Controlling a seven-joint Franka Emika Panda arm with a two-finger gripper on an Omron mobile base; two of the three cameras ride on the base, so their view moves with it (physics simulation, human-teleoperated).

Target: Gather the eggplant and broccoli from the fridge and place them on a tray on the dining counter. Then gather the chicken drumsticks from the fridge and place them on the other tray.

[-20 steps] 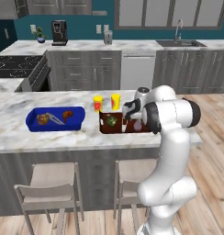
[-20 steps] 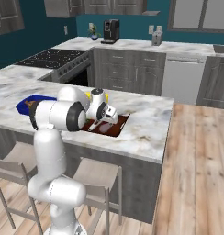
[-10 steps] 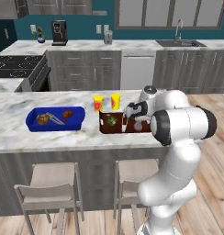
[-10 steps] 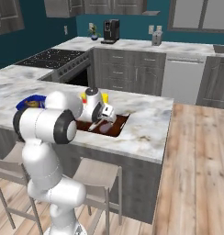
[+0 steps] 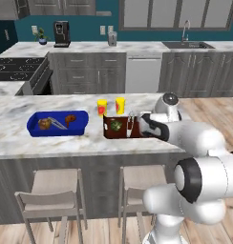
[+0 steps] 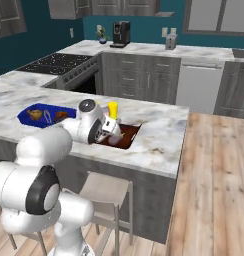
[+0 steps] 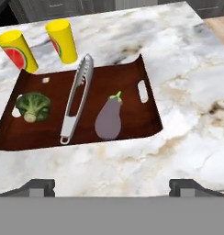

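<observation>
A dark brown tray [image 7: 127, 82] lies on the marble dining counter [image 7: 187, 110]. On it are a green broccoli [image 7: 33, 106] at the left, a purple eggplant [image 7: 108, 118] at the right and metal tongs [image 7: 77, 98] between them. My gripper [image 7: 114, 187] hovers just off the tray's near edge, open, with nothing between its fingers. It hangs by the brown tray's [image 5: 109, 133] right end in the left base view, as gripper [image 5: 137, 125]. A blue tray [image 5: 56, 127] further left holds two chicken drumsticks [image 5: 44, 123].
Two yellow cups [image 7: 62, 40] stand behind the brown tray. Bar stools [image 5: 54, 186] sit under the counter's front edge. A stove [image 5: 18, 71], a coffee machine [image 5: 61, 34] and a sink [image 5: 187, 44] line the back counters.
The arm's elbow and shoulder have swung down and toward the cameras. The hand stays by the brown tray, still open. Eggplant, broccoli and both trays have not moved.
</observation>
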